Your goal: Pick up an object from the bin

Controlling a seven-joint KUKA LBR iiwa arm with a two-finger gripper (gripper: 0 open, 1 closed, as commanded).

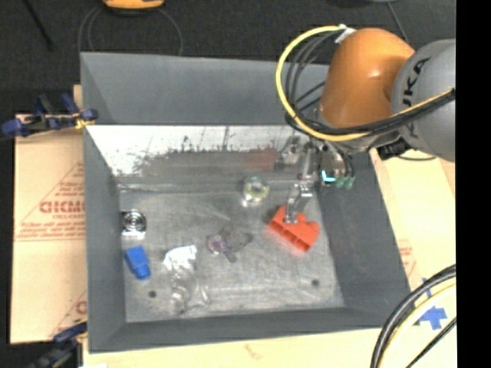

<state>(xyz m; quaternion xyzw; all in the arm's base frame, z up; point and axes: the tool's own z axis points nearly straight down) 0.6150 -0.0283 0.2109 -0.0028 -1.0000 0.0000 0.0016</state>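
My gripper (296, 208) hangs down at the right side of the bin, its tip at the top edge of an orange-red ribbed plastic piece (294, 234) that lies on the bin floor. Whether it touches that piece I cannot tell. A clear, roundish glassy thing (254, 190) lies just left of the gripper, near the back wall. A small purple-grey thing (228, 243) rests on the floor further left, in the middle of the bin.
Over at the left side are a shiny silver round thing (134, 221), a blue block (137, 262) and a crumpled clear plastic wrap (184, 274). The arm with its orange cover and cables comes in above the bin's right rear corner.
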